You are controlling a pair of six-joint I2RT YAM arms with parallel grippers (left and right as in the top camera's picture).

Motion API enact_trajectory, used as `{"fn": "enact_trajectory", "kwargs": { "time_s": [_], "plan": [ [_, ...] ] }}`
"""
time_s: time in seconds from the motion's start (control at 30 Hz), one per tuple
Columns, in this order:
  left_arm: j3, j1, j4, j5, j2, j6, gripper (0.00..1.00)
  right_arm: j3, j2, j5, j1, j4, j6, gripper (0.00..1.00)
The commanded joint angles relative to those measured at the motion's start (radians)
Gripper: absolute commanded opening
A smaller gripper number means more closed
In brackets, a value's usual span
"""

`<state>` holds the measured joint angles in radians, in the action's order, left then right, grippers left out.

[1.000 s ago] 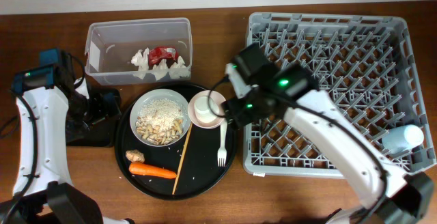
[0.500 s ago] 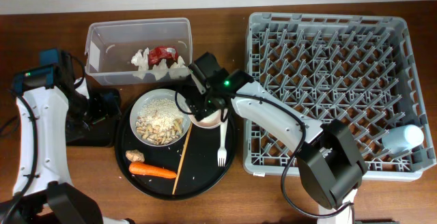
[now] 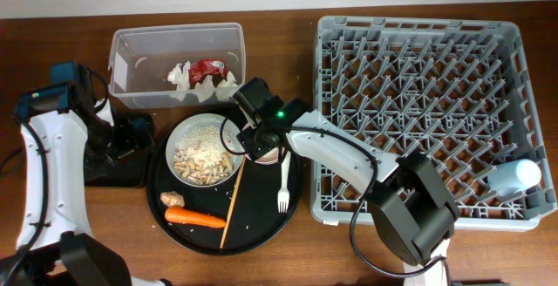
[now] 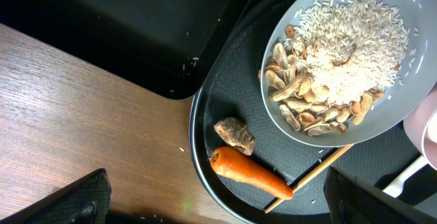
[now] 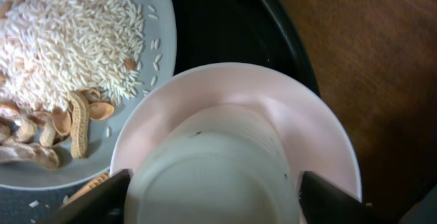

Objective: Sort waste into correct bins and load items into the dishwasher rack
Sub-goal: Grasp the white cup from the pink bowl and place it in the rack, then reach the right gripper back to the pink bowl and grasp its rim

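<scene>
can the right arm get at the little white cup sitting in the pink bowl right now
Probably yes. The right gripper hangs right over the small white cup, jaws spread to either side of it, with nothing in between. The pale pink bowl under the cup seems to leave its sides free.

The left arm [image 3: 39, 164] rises along the left edge, bends at the top and turns inward. The left claw [image 3: 132, 138] points down, and in its wrist view its two dark fingers [image 4: 68, 203] sit far apart at the lower corners. The right arm [image 3: 349, 155] stretches from the lower right diagonally up to the left. The right claw [image 3: 253, 138] points down, its fingers [image 5: 89, 200] spread wide at both lower corners of its wrist view.
</scene>
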<state>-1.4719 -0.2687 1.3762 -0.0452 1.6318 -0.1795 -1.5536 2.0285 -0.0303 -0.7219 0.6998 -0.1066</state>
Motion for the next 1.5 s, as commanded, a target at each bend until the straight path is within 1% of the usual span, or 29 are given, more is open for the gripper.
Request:
{"fn": "enact_trajectory", "kwargs": {
  "time_s": [0.0, 0.03, 0.13, 0.2, 0.27, 0.4, 0.47, 0.53, 0.57, 0.6, 0.67, 0.7, 0.8, 0.87, 0.9, 0.97, 1.03, 1.23, 1.3, 1.33, 1.4, 1.47],
  "plan": [
    [0.0, -0.005, -0.003, -0.004, 0.002, -0.006, 0.99, 0.005, 0.006, -0.02, -0.006, 0.003, -0.006, 0.68],
    [0.0, -0.005, -0.003, -0.004, 0.002, -0.006, 0.99, 0.005, 0.003, -0.02, -0.006, 0.006, -0.006, 0.63],
    [0.0, -0.005, -0.003, -0.004, 0.002, -0.006, 0.99, 0.003, -0.031, -0.021, -0.006, 0.024, -0.029, 0.55],
    [0.0, -0.005, -0.003, -0.004, 0.002, -0.006, 0.99, -0.012, -0.055, -0.022, -0.006, 0.058, -0.029, 0.54],
    [0.0, -0.005, -0.003, -0.004, 0.002, -0.006, 0.99, -0.063, -0.102, -0.035, -0.003, 0.129, -0.029, 0.54],
    [0.0, -0.005, -0.003, -0.004, 0.002, -0.006, 0.99, -0.163, -0.293, -0.081, 0.034, 0.201, -0.076, 0.56],
    [0.0, -0.005, -0.002, -0.004, 0.002, -0.006, 0.99, -0.172, -0.388, -0.12, 0.08, 0.236, -0.109, 0.56],
    [0.0, -0.005, -0.003, -0.004, 0.002, -0.006, 0.99, -0.172, -0.495, -0.152, 0.185, 0.328, -0.124, 0.56],
    [0.0, -0.005, -0.003, -0.004, 0.002, -0.006, 0.99, -0.172, -0.543, -0.152, 0.278, 0.393, -0.123, 0.56],
    [0.0, -0.005, -0.003, -0.004, 0.002, -0.006, 0.99, -0.172, -0.578, -0.151, 0.414, 0.467, -0.124, 0.55],
    [0.0, -0.005, -0.002, -0.004, 0.002, -0.006, 0.99, -0.171, -0.586, -0.151, 0.588, 0.542, -0.123, 0.56],
    [0.0, -0.005, -0.002, -0.004, 0.002, -0.006, 0.99, -0.156, -0.582, -0.15, 0.715, 0.573, -0.123, 0.55],
    [0.0, -0.005, -0.002, -0.004, 0.002, -0.006, 0.99, -0.053, -0.58, -0.143, 0.978, 0.556, -0.122, 0.55],
    [0.0, -0.005, -0.002, -0.004, 0.002, -0.006, 0.99, 0.034, -0.579, -0.109, 1.088, 0.485, -0.111, 0.55],
    [0.0, -0.005, -0.002, -0.004, 0.002, -0.006, 0.99, 0.099, -0.575, -0.084, 1.15, 0.418, -0.11, 0.55],
    [0.0, -0.005, -0.002, -0.004, 0.002, -0.006, 0.99, 0.196, -0.553, -0.049, 1.232, 0.31, -0.111, 0.55],
    [0.0, -0.005, -0.003, -0.004, 0.002, -0.006, 0.99, 0.243, -0.527, 0.001, 1.262, 0.24, -0.108, 0.55],
    [0.0, -0.005, -0.003, -0.004, 0.002, -0.006, 0.99, 0.245, -0.393, -0.004, 1.26, 0.227, -0.108, 0.55],
    [0.0, -0.005, -0.003, -0.004, 0.002, -0.006, 0.99, 0.245, -0.372, -0.004, 1.26, 0.227, -0.108, 0.56],
    [0.0, -0.005, -0.002, -0.004, 0.002, -0.006, 0.99, 0.245, -0.371, -0.003, 1.26, 0.23, -0.108, 0.74],
    [0.0, -0.005, -0.003, -0.004, 0.002, -0.006, 0.99, 0.245, -0.372, 0.029, 1.259, 0.229, -0.108, 0.92],
    [0.0, -0.005, -0.002, -0.004, 0.002, -0.006, 0.99, 0.243, -0.394, 0.076, 1.258, 0.231, -0.108, 0.93]
  ]
}}
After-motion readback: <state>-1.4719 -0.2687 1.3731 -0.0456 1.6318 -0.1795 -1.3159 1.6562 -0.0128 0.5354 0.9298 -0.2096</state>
